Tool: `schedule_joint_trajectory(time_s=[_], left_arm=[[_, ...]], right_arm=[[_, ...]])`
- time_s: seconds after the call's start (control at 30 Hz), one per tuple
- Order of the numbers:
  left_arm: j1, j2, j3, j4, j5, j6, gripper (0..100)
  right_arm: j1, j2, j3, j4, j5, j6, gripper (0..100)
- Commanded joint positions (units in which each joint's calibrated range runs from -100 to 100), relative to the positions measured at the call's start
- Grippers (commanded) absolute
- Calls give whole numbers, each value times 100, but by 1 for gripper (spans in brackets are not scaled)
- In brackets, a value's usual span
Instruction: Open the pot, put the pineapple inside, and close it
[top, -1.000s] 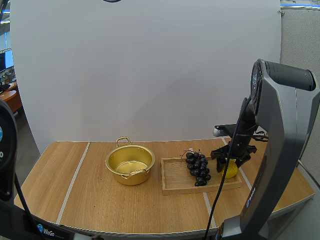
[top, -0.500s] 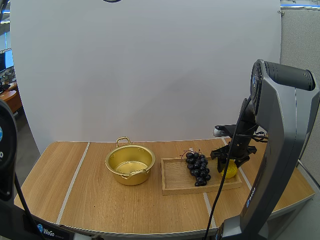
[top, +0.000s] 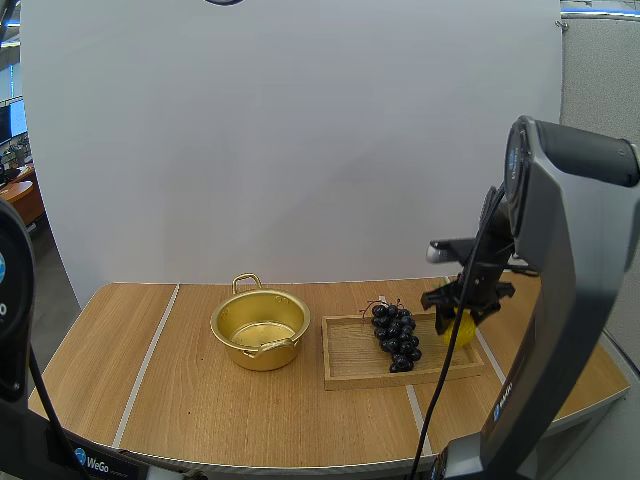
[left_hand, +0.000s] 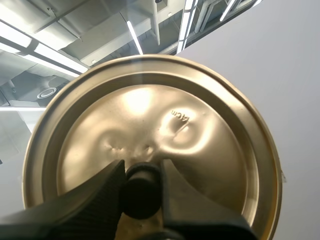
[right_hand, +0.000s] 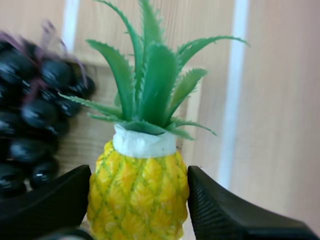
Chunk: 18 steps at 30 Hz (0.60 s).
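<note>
- the pineapple (right_hand: 139, 192) is pinched in the right gripper (right_hand: 140, 172), one finger pressed to each side of the yellow body, green leaves sticking out free past the tips
- in the high view it's at the right end of the tray (top: 350, 355), toward the right edge of the table (top: 200, 400). The gripper covers most of it, so I can't tell if it's resting on the wood or just off it
- grapes (top: 395, 335) lie just beside it around the tray's middle, pretty tight there; the tray's left end is bare
- pot (top: 260, 328) stands open left of the tray, a small gap between them, around mid-table, with lots of open wood in front and out to the left edge
- lid (left_hand: 150, 125) is in the left gripper (left_hand: 141, 172), fingers closed on its black knob (left_hand: 141, 192); they hide the lid's near rim
</note>
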Motion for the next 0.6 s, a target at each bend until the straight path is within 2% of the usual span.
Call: schedule_joint_trajectory(time_s=[0.0,0.1,0.3,0.4,0.57], left_arm=[[-6,-49,-39,58,-220,-29,0],[-6,-49,-39,58,-220,-29,0],[-6,-49,-39,58,-220,-29,0],[-6,-49,-39,58,-220,-29,0],[-6,-49,-39,58,-220,-29,0]], right_arm=[[8,-578,-206,54,341,-15,0],[10,-1007,-505,171,878,-32,0],[57,-1524,-1096,918,1921,-361,0],[258,-1567,-1328,949,2290,-361,0],[796,-1567,-1484,949,2408,-207,0]])
